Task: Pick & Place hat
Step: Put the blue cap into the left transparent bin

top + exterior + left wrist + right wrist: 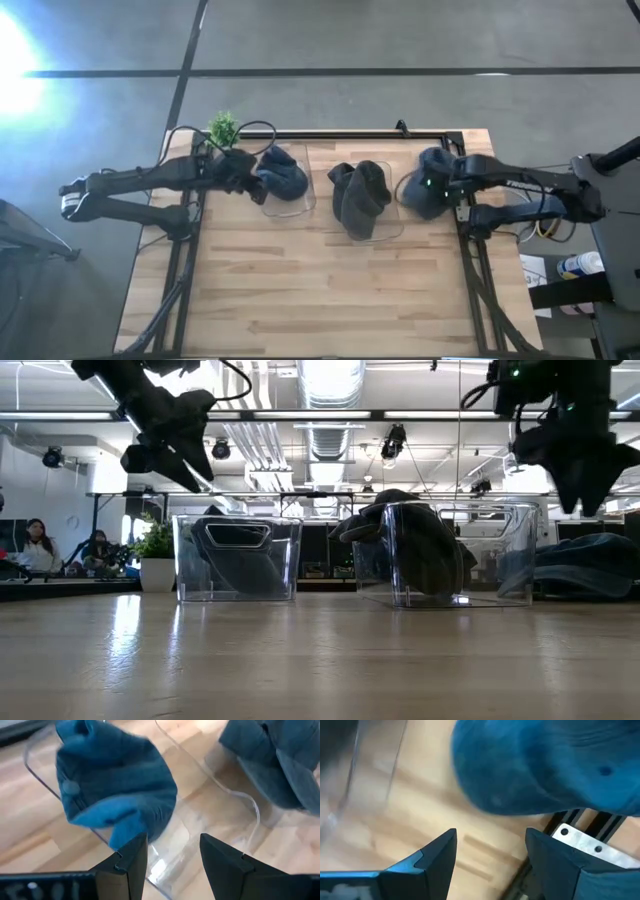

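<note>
A blue hat lies crumpled in the left clear bin. My left gripper hangs open above that bin's left side, slanting down toward the hat, with nothing between its fingers. A second blue hat rests on the table at the far right, beside the table's frame. My right gripper stands open above it, pointing down and clear of it.
The middle clear bin holds dark grey hats, one draped over its rim. A small potted plant stands at the far left corner. The black frame rail runs under the right hat. Bare wood fills the table's near half.
</note>
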You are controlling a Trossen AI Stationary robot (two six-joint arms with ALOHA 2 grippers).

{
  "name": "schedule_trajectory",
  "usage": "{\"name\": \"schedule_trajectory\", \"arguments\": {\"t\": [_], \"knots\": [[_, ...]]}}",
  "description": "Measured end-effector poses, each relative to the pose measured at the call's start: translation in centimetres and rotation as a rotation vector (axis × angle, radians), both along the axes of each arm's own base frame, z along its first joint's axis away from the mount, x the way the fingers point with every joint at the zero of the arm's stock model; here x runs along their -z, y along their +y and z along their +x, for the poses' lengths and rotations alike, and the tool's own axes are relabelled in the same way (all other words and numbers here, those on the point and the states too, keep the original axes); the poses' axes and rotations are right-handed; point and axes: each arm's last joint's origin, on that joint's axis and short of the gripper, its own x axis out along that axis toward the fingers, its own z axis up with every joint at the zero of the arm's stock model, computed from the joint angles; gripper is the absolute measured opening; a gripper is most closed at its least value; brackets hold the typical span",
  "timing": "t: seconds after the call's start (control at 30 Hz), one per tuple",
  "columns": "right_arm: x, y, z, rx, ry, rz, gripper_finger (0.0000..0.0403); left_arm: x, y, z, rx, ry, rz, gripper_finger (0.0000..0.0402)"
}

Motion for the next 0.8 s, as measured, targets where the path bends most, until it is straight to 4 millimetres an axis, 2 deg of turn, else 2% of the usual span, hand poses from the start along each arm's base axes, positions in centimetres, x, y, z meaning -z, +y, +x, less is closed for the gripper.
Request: {"name": "schedule_trajectory", "arguments": {"t": [0.1, 0.3, 0.4, 0.57, 0.63, 0.8], "knots": [[0.2, 1.7, 0.3, -0.167, 0.030, -0.026, 0.0229, 0.2, -0.4, -0.1, 0.015, 0.016, -0.025, 0.0174], [0.3, 5.6, 1.1, -0.459, 0.028, -0.236, 0.0224, 0.2, -0.8, 0.0, 0.040, 0.026, -0.026, 0.0174], [2.1, 7.2, 1.4, -0.542, 0.049, -0.258, 0.0224, 0.2, -0.8, 0.0, 0.043, 0.030, -0.021, 0.0174], [6.2, 8.9, 2.0, -0.560, 0.119, -0.214, 0.0224, 0.2, -0.8, 0.0, 0.036, 0.036, -0.002, 0.0174], [7.1, 9.2, 2.3, -0.563, 0.199, -0.297, 0.0224, 0.2, -0.8, 0.0, 0.038, 0.042, 0.012, 0.0174], [9.1, 10.3, 3.8, -0.701, 0.343, -0.576, 0.0224, 0.2, -0.9, 0.0, 0.052, 0.050, 0.026, 0.0174]]}}
